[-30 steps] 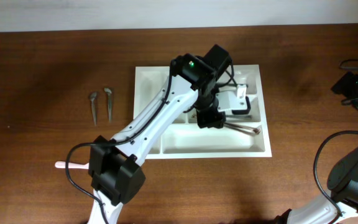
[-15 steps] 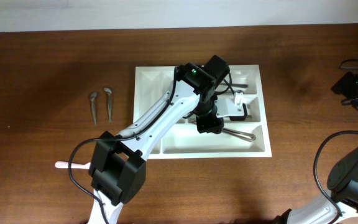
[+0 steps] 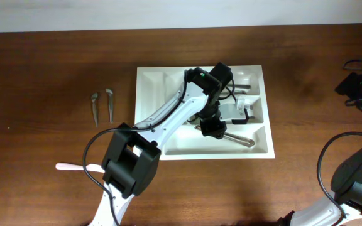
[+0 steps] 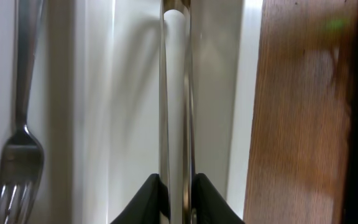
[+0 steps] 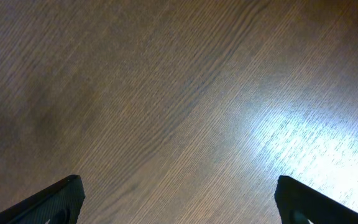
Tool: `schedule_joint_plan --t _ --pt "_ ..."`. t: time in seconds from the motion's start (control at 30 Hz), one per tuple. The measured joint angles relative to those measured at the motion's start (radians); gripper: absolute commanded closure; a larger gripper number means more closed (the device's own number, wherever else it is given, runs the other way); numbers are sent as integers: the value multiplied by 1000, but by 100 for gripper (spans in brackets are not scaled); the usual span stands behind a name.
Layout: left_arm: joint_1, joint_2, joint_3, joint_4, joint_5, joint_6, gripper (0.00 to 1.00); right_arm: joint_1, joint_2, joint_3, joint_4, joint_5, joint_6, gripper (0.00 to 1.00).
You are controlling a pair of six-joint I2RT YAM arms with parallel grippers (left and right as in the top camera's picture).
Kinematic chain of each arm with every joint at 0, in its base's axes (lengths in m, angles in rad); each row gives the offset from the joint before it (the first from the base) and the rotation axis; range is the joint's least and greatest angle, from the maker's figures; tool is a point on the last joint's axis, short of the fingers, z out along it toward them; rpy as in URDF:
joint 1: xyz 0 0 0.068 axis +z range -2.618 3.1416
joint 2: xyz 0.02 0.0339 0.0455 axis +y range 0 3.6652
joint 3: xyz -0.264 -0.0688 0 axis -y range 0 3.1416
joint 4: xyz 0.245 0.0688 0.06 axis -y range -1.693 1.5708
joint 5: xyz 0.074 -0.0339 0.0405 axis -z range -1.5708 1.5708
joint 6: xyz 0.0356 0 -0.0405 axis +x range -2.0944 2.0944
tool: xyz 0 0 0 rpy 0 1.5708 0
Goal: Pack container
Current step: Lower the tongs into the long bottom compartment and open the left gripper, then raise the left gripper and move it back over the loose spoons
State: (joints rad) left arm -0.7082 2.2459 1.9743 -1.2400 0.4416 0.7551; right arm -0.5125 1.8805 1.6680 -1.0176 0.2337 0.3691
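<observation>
The white cutlery tray (image 3: 151, 107) lies mid-table. My left gripper (image 3: 213, 129) reaches over it and is shut on a shiny metal utensil handle (image 4: 178, 93). The utensil (image 3: 241, 139) points right along the tray's front long compartment. In the left wrist view my gripper (image 4: 177, 186) clamps the handle between both black fingers. A fork (image 4: 17, 155) lies in the neighbouring compartment to the left. My right gripper (image 5: 179, 208) is open and empty over bare wood, at the table's right edge in the overhead view (image 3: 356, 86).
Two metal utensils (image 3: 102, 107) lie on the table left of the tray. A pale pink utensil (image 3: 74, 166) lies near the front left, by the left arm's base. The tray's white wall (image 4: 244, 93) borders wood table (image 4: 303, 124).
My left gripper has moved down with the utensil over the tray's front long compartment. The right arm has not moved.
</observation>
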Motion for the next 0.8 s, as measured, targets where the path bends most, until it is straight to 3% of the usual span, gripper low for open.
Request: schedule_joint_plan --t 0.1,0.63,0.8 --pt "0 0 0 0 0 1 72 0 0 0 0 0 0 1" --pt "25 0 0 7 -19 -15 56 0 0 0 0 0 0 1" --pt "67 0 0 8 -23 -22 41 0 0 0 0 0 0 1"
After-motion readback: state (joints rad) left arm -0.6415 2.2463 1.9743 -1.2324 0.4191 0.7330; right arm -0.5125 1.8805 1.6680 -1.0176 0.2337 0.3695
